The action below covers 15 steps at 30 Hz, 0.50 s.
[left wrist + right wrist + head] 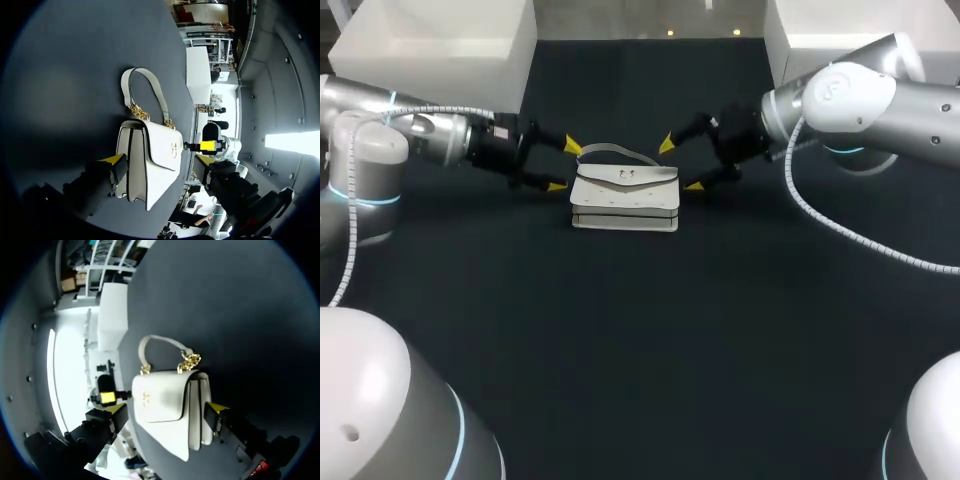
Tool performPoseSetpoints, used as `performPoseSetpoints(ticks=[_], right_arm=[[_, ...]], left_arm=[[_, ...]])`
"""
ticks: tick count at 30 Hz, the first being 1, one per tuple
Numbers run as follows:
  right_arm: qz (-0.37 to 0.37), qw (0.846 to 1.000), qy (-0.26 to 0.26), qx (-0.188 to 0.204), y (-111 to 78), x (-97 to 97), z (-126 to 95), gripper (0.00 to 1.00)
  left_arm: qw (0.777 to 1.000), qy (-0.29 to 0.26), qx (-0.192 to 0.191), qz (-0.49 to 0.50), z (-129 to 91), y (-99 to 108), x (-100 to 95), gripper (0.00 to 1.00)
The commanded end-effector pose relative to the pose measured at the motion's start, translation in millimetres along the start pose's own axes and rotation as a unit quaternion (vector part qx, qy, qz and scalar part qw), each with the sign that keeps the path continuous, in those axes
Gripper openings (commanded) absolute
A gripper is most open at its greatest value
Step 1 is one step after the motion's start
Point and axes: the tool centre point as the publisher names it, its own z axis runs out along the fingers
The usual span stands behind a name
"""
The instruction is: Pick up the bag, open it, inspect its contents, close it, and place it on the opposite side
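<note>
dark table, white boxes at far corners

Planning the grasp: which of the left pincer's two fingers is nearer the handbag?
The finger at the handbag's gusseted back, nearly touching; the other finger stands clear of the flap front.

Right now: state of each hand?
Left hand: open, holding nothing, at one end of the bag.
Right hand: open, holding nothing, at the bag's other end.
</note>
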Motion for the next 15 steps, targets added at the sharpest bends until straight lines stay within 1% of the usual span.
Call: performPoseSetpoints(ticks=[1, 3, 4, 6, 8, 10, 12, 15], right_arm=[[0.002, 1.000, 0.009, 0.006, 1.5, -2.6, 4, 1.00], [0.008, 1.000, 0.017, 0.010, 1.2, -3.5, 6, 1.00], [0.010, 1.000, 0.024, 0.012, 1.1, -3.9, 7, 1.00], [0.012, 0.999, 0.030, 0.015, 1.0, -4.0, 9, 1.00], [0.013, 0.999, 0.039, 0.020, 0.6, -3.0, 11, 0.98], [0.014, 0.999, 0.045, 0.023, 0.6, -2.2, 12, 0.95], [0.015, 0.998, 0.050, 0.026, 0.6, -1.3, 13, 0.88], [0.016, 0.998, 0.057, 0.029, 0.6, -0.3, 15, 0.83]], left_arm=[[1.000, 0.026, -0.004, -0.002, 4, -4, -5.5, 0.85], [1.000, 0.028, -0.004, -0.003, 5, -4, -5.0, 0.82], [1.000, 0.030, -0.004, -0.003, 6, -4, -4.2, 0.78], [0.999, 0.034, -0.004, -0.004, 7, -3, -2.8, 0.76], [0.999, 0.037, -0.005, -0.005, 9, -3, -1.6, 0.76], [0.999, 0.039, -0.006, -0.005, 10, -2, -1.8, 0.76], [0.999, 0.041, -0.006, -0.010, 12, -3, -3.3, 0.73], [0.999, 0.043, -0.005, -0.016, 15, -5, -6.1, 0.67]])
